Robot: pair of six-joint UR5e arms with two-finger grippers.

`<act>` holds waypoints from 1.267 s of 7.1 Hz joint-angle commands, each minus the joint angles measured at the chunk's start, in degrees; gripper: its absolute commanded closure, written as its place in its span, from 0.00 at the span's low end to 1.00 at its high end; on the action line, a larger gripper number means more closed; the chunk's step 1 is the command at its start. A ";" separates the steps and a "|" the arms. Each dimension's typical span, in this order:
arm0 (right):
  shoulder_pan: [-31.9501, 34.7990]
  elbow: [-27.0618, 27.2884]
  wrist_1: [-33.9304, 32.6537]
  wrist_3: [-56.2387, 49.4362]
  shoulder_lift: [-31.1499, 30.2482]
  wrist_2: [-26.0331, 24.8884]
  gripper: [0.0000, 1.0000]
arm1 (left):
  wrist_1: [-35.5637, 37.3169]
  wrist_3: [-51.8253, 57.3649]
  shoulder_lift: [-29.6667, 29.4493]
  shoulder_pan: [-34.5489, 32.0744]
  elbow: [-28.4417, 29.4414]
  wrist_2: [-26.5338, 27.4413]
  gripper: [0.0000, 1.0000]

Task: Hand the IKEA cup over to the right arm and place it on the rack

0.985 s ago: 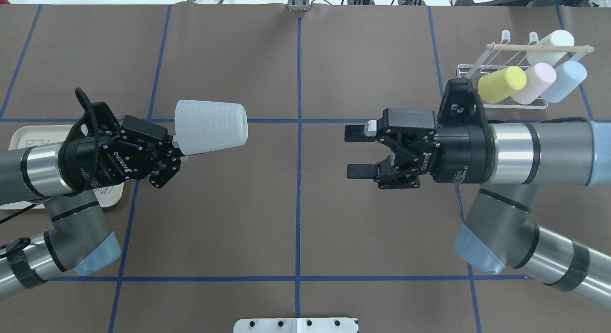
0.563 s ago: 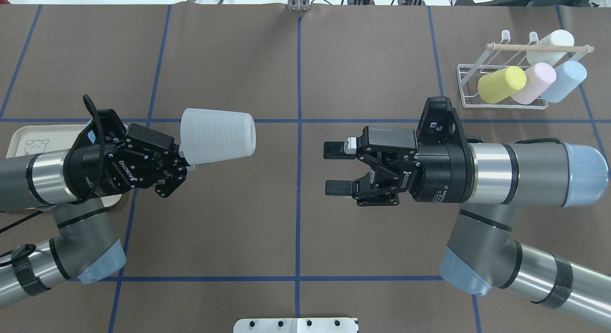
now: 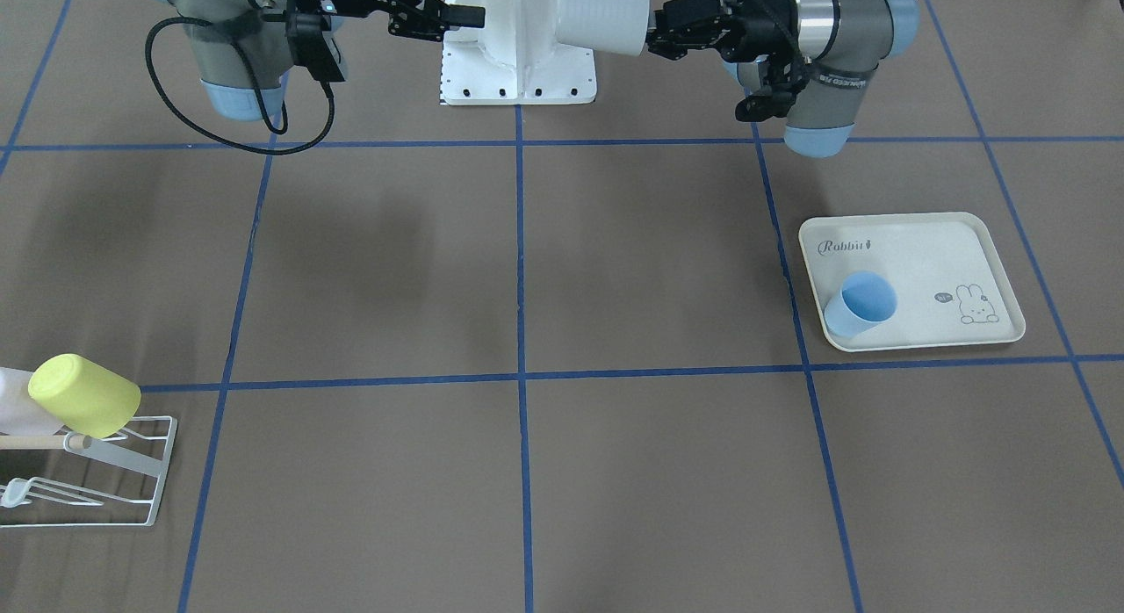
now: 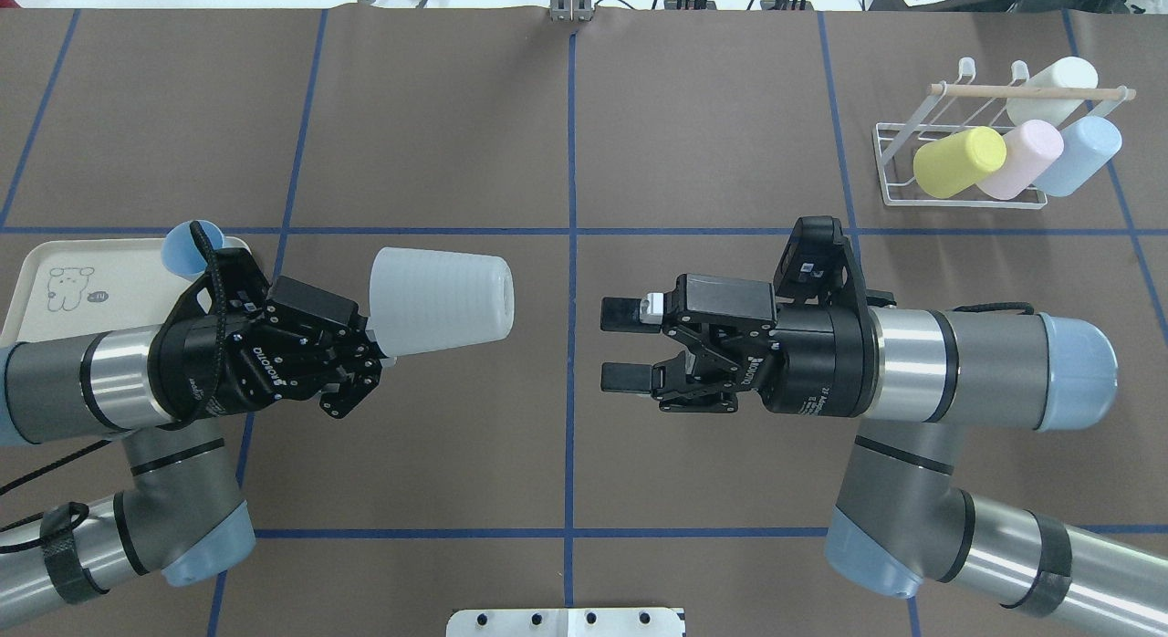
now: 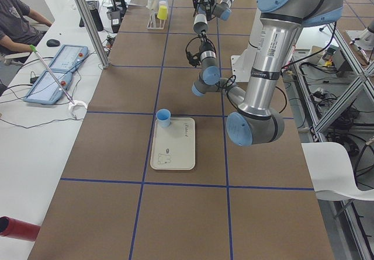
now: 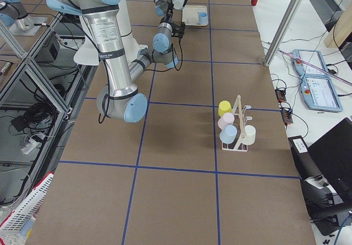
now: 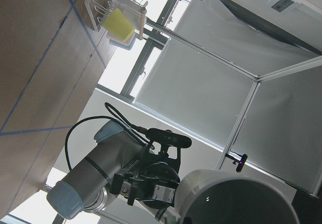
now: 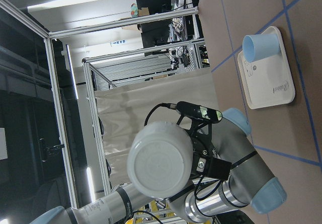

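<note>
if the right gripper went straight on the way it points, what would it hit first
Likely the base of the white cup held by the left gripper; the right gripper faces it, open, though alignment is unclear.

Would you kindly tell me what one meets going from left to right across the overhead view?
tray → left gripper → white cup → right gripper → rack

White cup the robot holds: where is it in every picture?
Front-facing: white cup top middle.
Overhead: cup left of centre.
Exterior left: can't find it.
Exterior right: cup top, tiny.
Left wrist: cup bottom edge.
Right wrist: cup lower middle.
Landmark: rabbit tray, in most views.
</note>
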 commanded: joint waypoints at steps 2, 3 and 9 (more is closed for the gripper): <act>-0.42 -0.12 -0.80 -0.71 0.03 -0.15 0.01 | 0.07 0.25 -1.01 2.97 0.61 1.03 1.00; -0.77 -0.21 -0.80 -0.71 0.03 -0.24 0.01 | 0.24 0.25 -1.01 3.14 0.70 1.03 1.00; -1.30 -0.21 -0.98 -0.71 0.03 -0.86 0.01 | 0.86 0.68 -2.67 6.31 1.22 3.40 1.00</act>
